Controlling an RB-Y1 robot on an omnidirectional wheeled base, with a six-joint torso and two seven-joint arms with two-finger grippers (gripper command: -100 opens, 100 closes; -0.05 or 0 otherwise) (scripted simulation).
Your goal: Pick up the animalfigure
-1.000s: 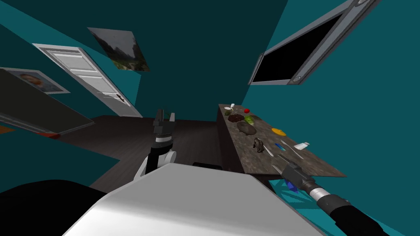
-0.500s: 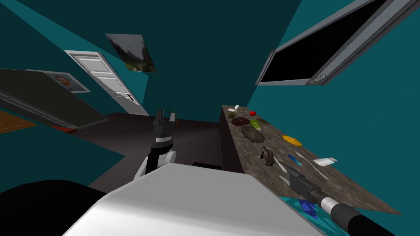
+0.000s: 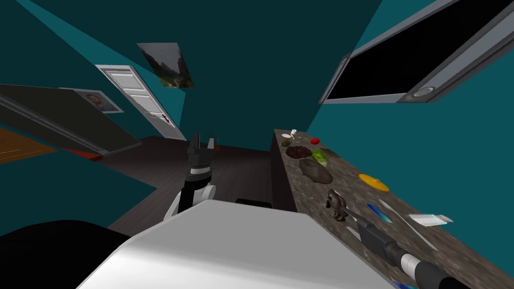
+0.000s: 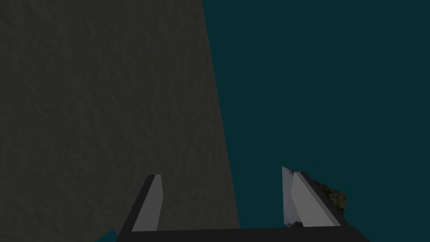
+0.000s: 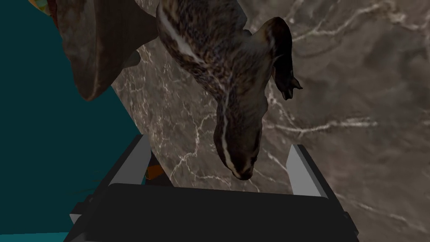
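The right tool (image 5: 218,143) has closed in on the figure (image 5: 226,84), on the bench (image 5: 357,63) beside the dish (image 5: 92,46); its spread fingers (image 5: 306,172) now flank the figure's head, so pinching looks next.

The animal figure (image 5: 226,84) is a small badger-like beast — dark brown, with pale stripes that run along the head to the snout. It stands upright on the brown marbled counter (image 5: 357,126), near its edge, one clawed paw visible. The snout points down between the open fingers of the right pincer (image 5: 219,143), untouched.
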